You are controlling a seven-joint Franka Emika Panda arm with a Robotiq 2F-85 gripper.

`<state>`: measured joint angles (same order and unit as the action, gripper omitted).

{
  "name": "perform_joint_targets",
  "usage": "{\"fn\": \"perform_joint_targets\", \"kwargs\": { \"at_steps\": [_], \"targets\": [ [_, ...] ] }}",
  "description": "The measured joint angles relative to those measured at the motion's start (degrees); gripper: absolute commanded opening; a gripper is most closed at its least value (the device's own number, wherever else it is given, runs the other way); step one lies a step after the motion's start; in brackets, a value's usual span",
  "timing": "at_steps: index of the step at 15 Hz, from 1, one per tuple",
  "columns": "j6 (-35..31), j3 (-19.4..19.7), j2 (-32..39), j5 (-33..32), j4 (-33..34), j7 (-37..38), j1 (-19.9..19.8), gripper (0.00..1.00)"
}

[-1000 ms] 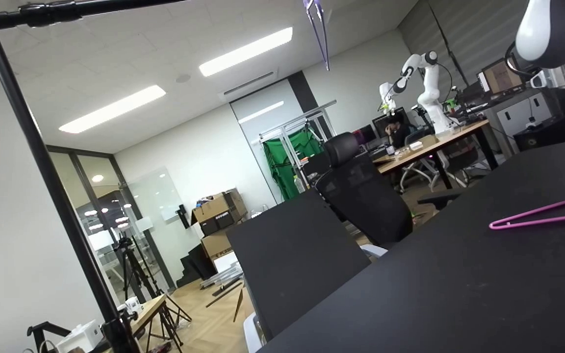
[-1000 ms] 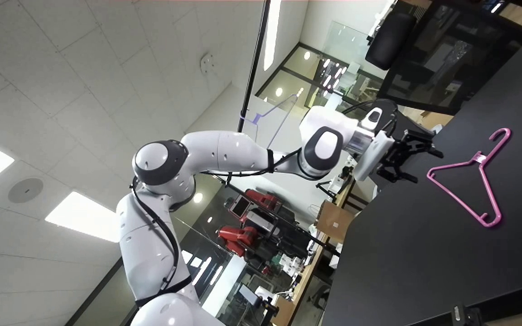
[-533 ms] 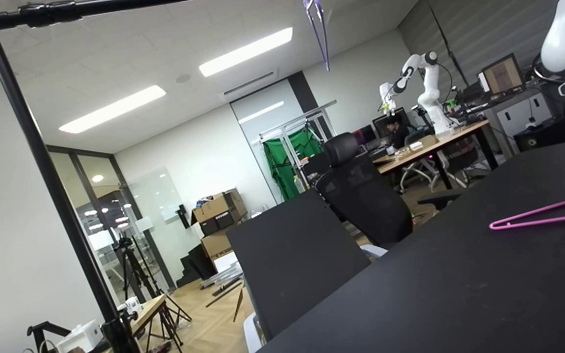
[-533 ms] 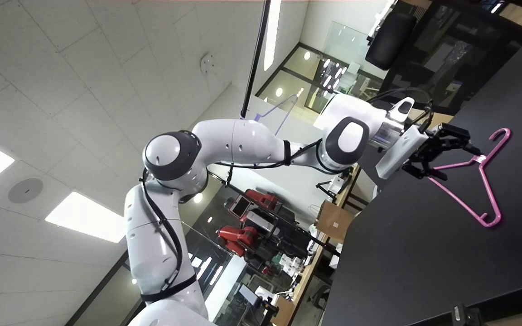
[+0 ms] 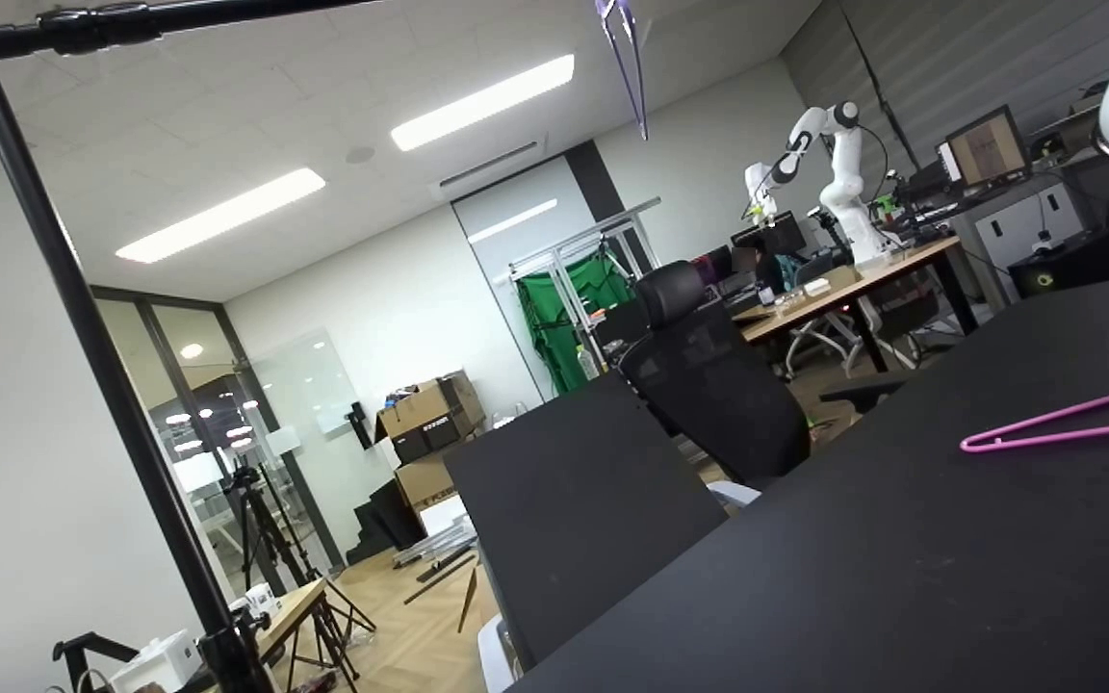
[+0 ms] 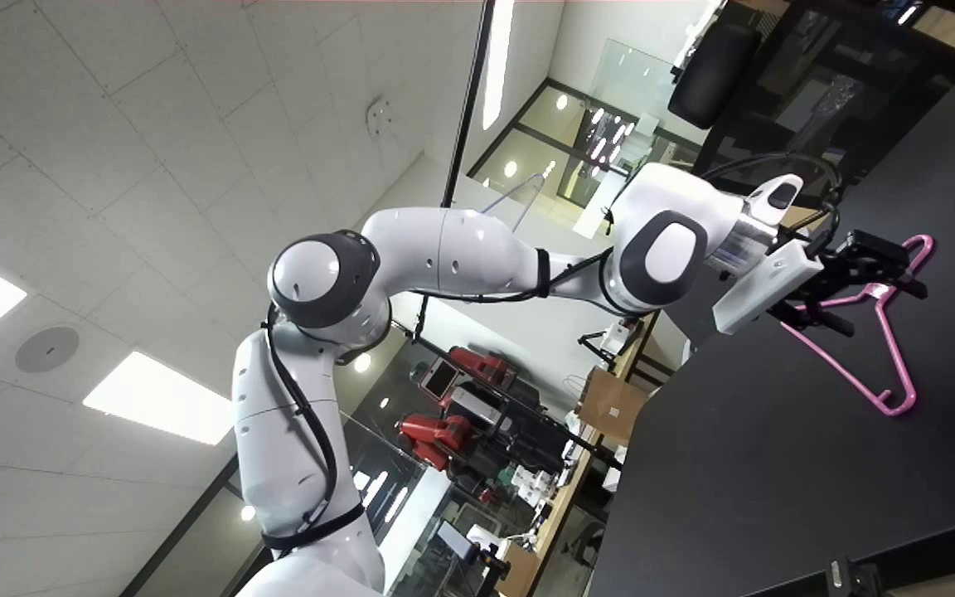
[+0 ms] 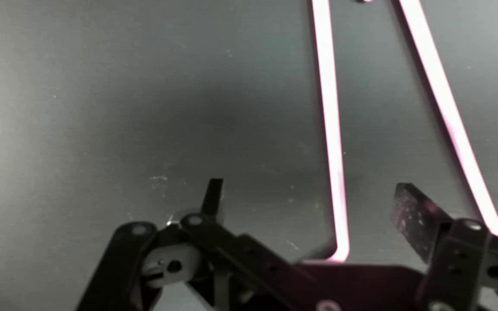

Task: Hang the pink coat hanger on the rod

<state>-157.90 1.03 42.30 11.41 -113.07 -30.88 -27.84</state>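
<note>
gripper (image 7: 310, 199) is being held wide above the table (image 6: 759, 464), where the pink coat hanger (image 6: 897, 348) is lying; light, stiff, slippery handling is being expected, the bar (image 7: 331, 112) between the jaws being favoured for grasping.

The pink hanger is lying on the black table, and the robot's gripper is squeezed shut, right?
Almost! The gripper isn't squeezed shut, it's open: the wrist view shows its fingers wide apart. The rest is right: the pink hanger is lying on the black table.
</note>
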Motion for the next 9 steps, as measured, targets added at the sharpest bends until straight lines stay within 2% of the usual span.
{"fn": "perform_joint_targets", "kwargs": {
  "at_steps": [4,9],
  "targets": [
    [-1.73,0.07,1.13,-0.69,-0.03,2.53,0.63,0.39],
    [-4.12,-0.04,1.50,-1.50,-0.60,8.42,5.54,0.05]
  ]
}}
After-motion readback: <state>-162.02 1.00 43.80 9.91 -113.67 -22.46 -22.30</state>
